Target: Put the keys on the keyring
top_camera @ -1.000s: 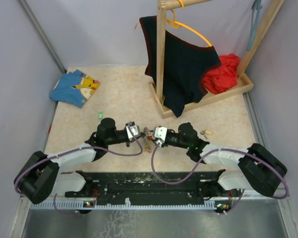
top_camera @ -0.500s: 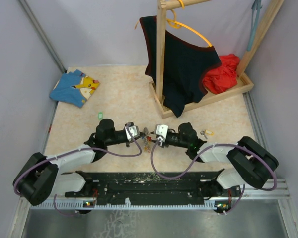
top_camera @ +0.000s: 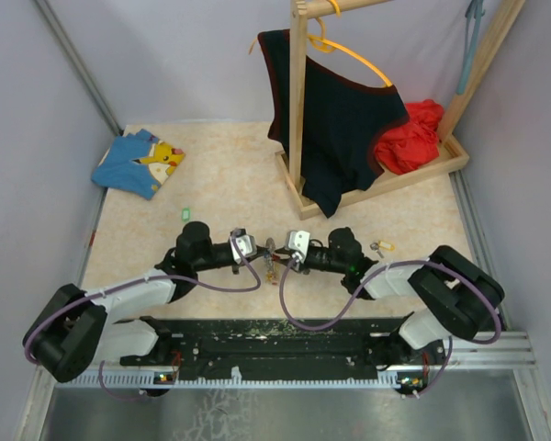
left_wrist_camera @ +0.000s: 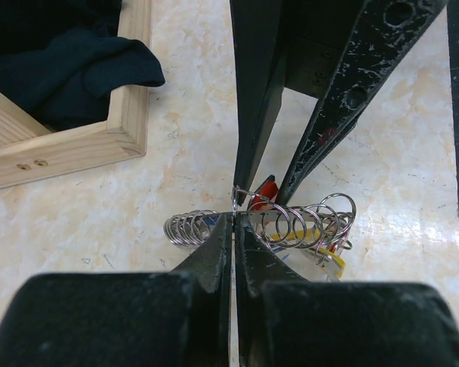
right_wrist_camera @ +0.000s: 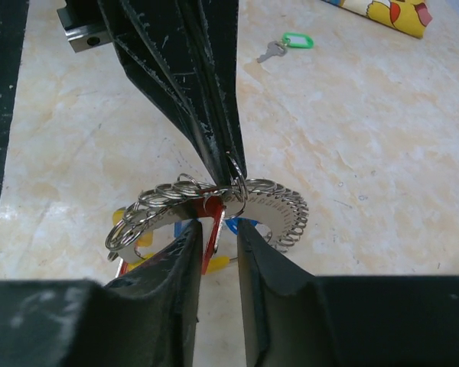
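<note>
Left gripper [left_wrist_camera: 234, 222] is pinched fully together on one silver loop of the keyring [right_wrist_camera: 279, 208], which I see held up above the table, a little way off the near corner of the wooden rack base [left_wrist_camera: 76, 149]. My right gripper [right_wrist_camera: 216, 223] faces it from the opposite side, fingers narrowly parted astride a red tag [right_wrist_camera: 211, 237]; I see no firm pinch. One green-tagged key [right_wrist_camera: 287, 42] lies loose, farther from the rack base than the keyring.
</note>
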You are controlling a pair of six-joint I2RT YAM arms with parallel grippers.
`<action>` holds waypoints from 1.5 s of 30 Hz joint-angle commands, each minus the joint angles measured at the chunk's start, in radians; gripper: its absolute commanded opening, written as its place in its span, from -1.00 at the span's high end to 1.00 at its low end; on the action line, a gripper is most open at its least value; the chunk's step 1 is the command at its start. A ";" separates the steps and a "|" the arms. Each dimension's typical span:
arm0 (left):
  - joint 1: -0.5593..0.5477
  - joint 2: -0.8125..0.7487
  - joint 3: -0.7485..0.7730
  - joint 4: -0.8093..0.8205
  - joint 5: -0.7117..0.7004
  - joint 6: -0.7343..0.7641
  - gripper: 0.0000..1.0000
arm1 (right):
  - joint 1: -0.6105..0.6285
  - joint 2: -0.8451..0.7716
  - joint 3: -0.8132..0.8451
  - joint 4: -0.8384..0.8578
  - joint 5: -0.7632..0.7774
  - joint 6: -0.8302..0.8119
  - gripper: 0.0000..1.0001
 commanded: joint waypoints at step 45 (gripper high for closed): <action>-0.011 -0.023 -0.083 0.188 -0.044 -0.458 0.28 | 0.103 -0.190 0.265 -0.559 0.246 -0.232 1.00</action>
